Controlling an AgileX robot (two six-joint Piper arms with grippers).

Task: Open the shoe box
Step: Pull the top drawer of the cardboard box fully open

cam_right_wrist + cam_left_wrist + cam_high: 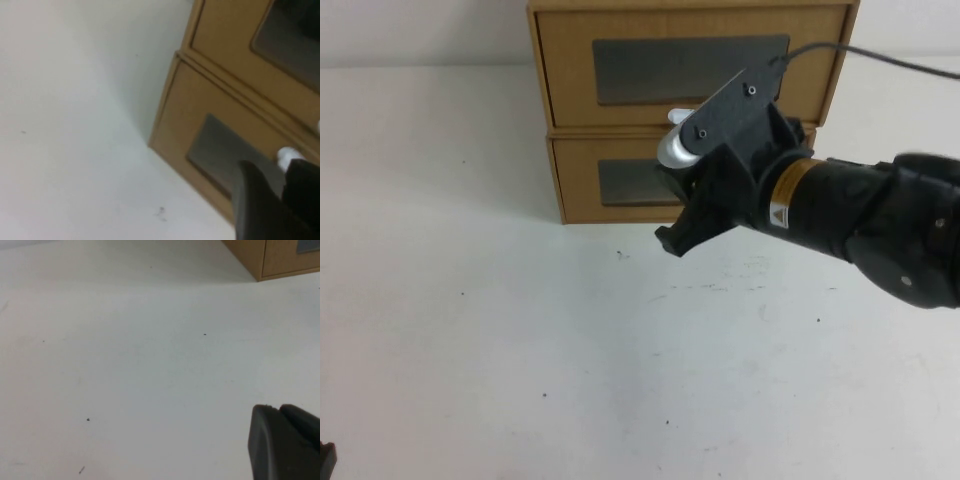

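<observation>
As the lower brown cardboard shoe box seems light and stiff, pull its drawer front gently. Right gripper hangs just before it, left gripper waits well apart; their opening I cannot tell

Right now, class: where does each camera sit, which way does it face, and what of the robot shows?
High view: raised on the robot's side, angled down at the table, upper shoe box stacked on lower shoe box; right arm reaches in, right gripper before the lower one.
Left wrist view: on the left arm, low over the table; left gripper at the frame's edge, well off the boxes.
Right wrist view: on the right arm, close on both box fronts; right gripper shows.
Shared: all three catch the lower shoe box.
</observation>
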